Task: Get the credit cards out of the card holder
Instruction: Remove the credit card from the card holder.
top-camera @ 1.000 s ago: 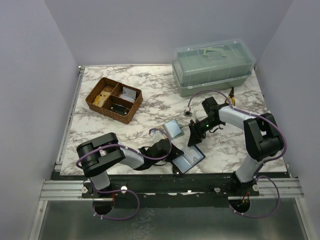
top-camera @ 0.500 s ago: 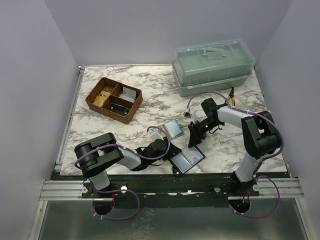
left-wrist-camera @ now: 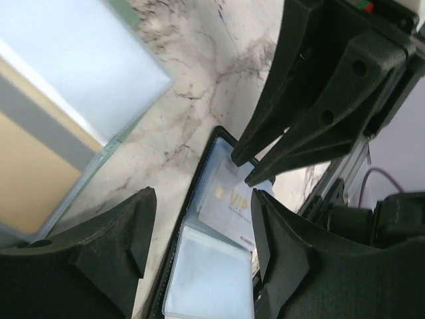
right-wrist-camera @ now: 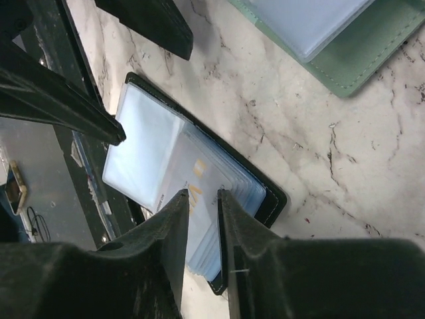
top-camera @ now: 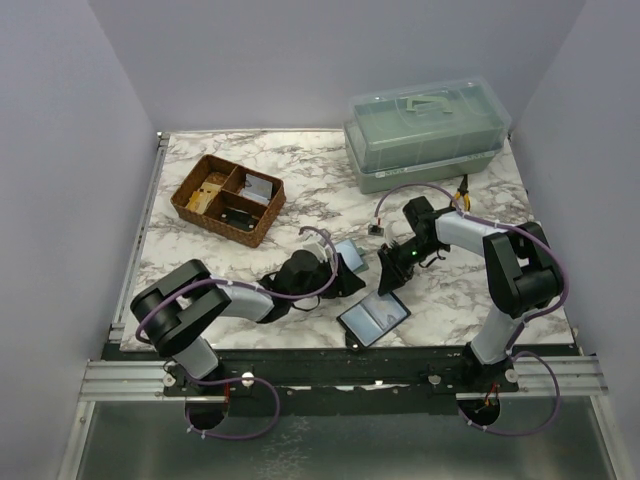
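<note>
Now | card holder (top-camera: pixel 373 319) open, blk | credit cards (left-wrist-camera: pixel 229 206) pale, one "VIP"

Twin black-and-grey arms
Left arm (top-camera: pixel 240 298) and right arm (top-camera: pixel 462 230) had black joints, pale grey links, looping purple cables (top-camera: pixel 420 186); the left gripper (left-wrist-camera: pixel 202 196) was matte black plastic.

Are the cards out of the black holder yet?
Not yet. Done: the holder lies open. In hand: the right pincer has its tips at the VIP card inside; I can't tell if it grips. The left pincer is open and empty. Left: pulling the cards out; none looks free of the holder.
</note>
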You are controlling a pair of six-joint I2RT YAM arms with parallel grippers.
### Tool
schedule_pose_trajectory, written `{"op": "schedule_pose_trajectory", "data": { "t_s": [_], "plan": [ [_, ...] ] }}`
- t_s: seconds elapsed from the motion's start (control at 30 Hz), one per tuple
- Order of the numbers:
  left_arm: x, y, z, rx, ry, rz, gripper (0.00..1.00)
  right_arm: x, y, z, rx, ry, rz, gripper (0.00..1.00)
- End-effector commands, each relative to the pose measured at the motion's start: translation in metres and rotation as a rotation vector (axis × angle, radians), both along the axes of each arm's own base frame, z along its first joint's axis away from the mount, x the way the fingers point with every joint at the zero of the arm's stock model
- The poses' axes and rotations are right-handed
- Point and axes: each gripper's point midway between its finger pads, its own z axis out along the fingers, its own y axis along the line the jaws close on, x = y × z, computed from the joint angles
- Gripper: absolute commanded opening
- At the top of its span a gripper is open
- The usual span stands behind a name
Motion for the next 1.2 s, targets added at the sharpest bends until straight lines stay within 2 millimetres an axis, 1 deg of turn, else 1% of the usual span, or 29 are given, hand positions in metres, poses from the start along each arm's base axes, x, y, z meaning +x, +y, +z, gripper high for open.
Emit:
{"op": "schedule_pose_trajectory", "data": {
  "t_s": [0.0,0.07,0.13,0.17,0.27,0.33,0.4,0.47,0.57,0.7,0.83,1.03,1.1,1.17],
  "plan": [
    [-0.017,-0.018,0.003,0.004,-0.056,-0.232,0.63,0.0,-0.002,0.005,0.025,0.015,0.002,0.27],
    [-0.019,-0.024,0.003,0.0,-0.054,-0.272,0.61,0.001,-0.003,0.006,0.027,0.015,-0.002,0.25],
    [-0.02,-0.027,-0.003,0.007,-0.037,-0.288,0.59,0.001,-0.004,0.007,0.031,0.014,-0.005,0.23],
    [-0.02,-0.027,-0.01,0.018,-0.021,-0.29,0.58,0.002,-0.004,0.008,0.032,0.012,-0.005,0.22],
    [-0.019,-0.029,-0.02,0.041,0.004,-0.289,0.55,0.003,-0.005,0.007,0.027,0.011,-0.01,0.23],
    [-0.019,-0.029,-0.026,0.062,0.015,-0.285,0.52,0.003,-0.007,0.005,0.015,0.01,-0.013,0.25],
    [-0.018,-0.027,-0.032,0.087,0.019,-0.278,0.5,0.002,-0.01,0.001,-0.001,0.009,-0.013,0.3],
    [-0.018,-0.026,-0.036,0.112,0.025,-0.279,0.47,0.001,-0.011,-0.001,-0.009,0.011,-0.011,0.33],
    [-0.018,-0.027,-0.038,0.133,0.023,-0.282,0.45,-0.001,-0.011,-0.004,-0.012,0.027,-0.006,0.34],
    [-0.02,-0.022,-0.04,0.166,0.026,-0.279,0.37,-0.001,-0.012,-0.007,-0.019,0.036,-0.004,0.34],
    [-0.024,-0.016,-0.046,0.221,0.032,-0.26,0.36,-0.001,-0.014,-0.011,-0.038,0.042,-0.009,0.36],
    [-0.03,-0.014,-0.059,0.303,0.046,-0.25,0.35,-0.001,-0.015,-0.013,-0.049,0.041,-0.012,0.37],
    [-0.032,-0.011,-0.065,0.332,0.062,-0.242,0.3,-0.002,-0.015,-0.012,-0.045,0.04,-0.008,0.37],
    [-0.031,-0.008,-0.07,0.351,0.074,-0.225,0.27,-0.003,-0.014,-0.011,-0.034,0.041,-0.001,0.37]
  ]
}}
